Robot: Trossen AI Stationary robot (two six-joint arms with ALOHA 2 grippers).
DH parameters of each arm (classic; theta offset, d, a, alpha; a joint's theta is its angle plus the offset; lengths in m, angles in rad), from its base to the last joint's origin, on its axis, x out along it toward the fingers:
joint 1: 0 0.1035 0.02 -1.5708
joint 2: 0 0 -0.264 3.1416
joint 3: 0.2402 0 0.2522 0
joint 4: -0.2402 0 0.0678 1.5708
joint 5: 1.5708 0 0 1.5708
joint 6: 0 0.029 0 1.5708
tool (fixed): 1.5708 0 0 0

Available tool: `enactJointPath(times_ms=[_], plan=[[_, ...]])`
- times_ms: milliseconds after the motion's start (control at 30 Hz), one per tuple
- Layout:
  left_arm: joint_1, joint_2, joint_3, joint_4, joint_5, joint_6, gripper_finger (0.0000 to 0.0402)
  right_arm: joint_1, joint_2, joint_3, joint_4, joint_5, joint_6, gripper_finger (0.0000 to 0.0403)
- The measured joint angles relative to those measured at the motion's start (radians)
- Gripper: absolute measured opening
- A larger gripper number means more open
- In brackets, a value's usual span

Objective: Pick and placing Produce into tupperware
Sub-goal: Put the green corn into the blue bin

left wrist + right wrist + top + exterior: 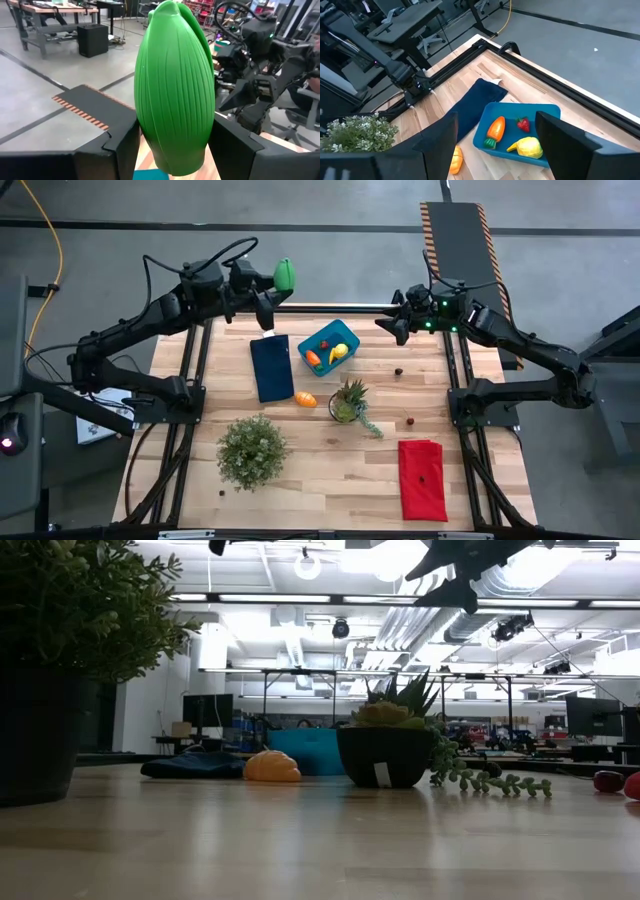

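Green ribbed oval [175, 90] clamped between left gripper [281, 282] fingers [120, 145], held high above table's far edge, beyond dark blue cloth [271, 366]. Right gripper [495, 145] spread wide, nothing held, hung above bare wood right of blue tupperware [346, 334]. Carrot [495, 128], yellow squash, strawberry [522, 124] seen inside tub. Orange oval [306, 399] left on wood table [330, 470] beside cloth.

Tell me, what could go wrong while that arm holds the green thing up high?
The left pincer grips the ribbed green plastic oval only at its lower end, so it might slip. The bright blue plastic tub already holds a carrot, yellow squash and strawberry; a drop could bounce out.
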Motion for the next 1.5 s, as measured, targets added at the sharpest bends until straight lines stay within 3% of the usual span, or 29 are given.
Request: enactJointPath(times_ms=[467, 800, 1500], plan=[[0.166, 0.039, 0.0, 0.027, 0.233, -0.026, 0.0198, 0.0, 0.0, 0.0, 0.008, 0.001, 0.0, 0.0256], [0.176, 0.156, 0.0, 0.059, 0.337, -0.021, 0.0198, 0.0, 0.0, 0.0, 0.008, 0.02, 0.007, 0.0256], [0.176, 0.25, 0.017, 0.084, 0.359, -0.067, 0.0198, 0.0, 0.0, 0.0, 0.008, 0.023, 0.0, 0.0256]])
